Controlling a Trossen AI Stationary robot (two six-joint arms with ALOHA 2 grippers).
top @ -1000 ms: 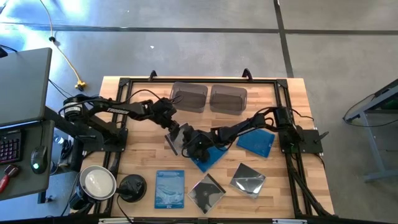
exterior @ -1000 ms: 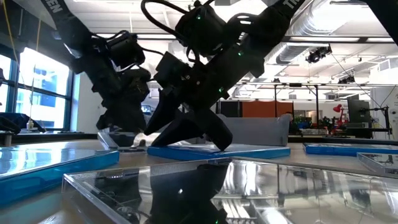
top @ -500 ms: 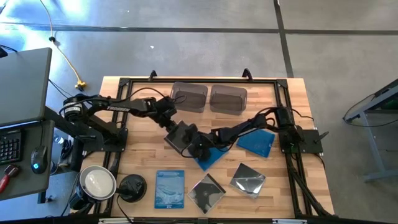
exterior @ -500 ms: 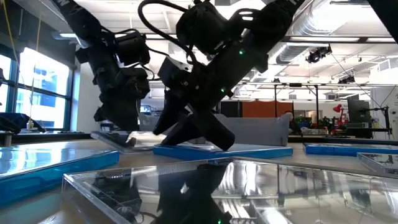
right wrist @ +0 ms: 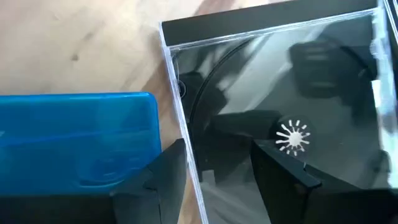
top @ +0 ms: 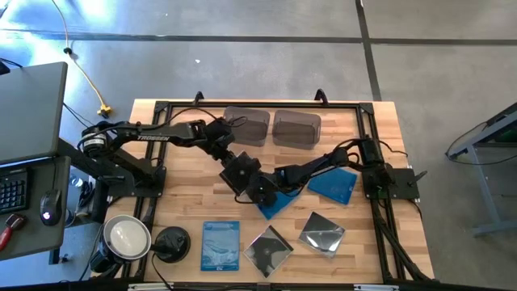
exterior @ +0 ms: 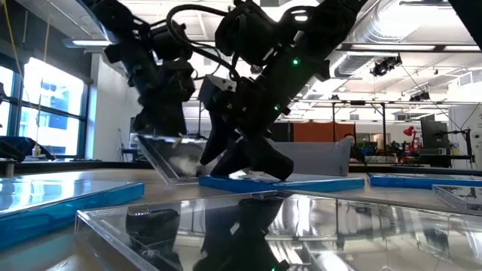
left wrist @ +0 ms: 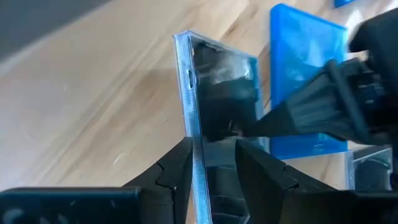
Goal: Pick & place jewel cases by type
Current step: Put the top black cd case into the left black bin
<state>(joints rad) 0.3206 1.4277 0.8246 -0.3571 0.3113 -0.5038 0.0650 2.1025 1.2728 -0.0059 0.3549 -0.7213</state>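
Observation:
My left gripper is shut on a clear jewel case with a black tray near the table's middle. In the low view the case is tipped up under it. My right gripper is open right beside it, over a blue case that lies flat. In the right wrist view its fingers stand on either side of the clear case's edge; I cannot tell whether they touch. A second blue case, a pale printed one and two clear ones lie flat. My left gripper pinches the clear case by one edge, one finger on each face, coming from above and slanting down. The case stands tilted below the fingers. Its lower corner is down at table height, but whether it rests there does not show.
Two smoky tubs stand at the far edge. A round black object and a white-lined cup sit at the near left corner. Bare wood lies left of the held case and at the right edge.
My left gripper has risen, keeping its hold on the clear case. The case lay almost flat on the table and is now tipped up, closer to my right gripper. My right arm has moved a little and turned slightly.

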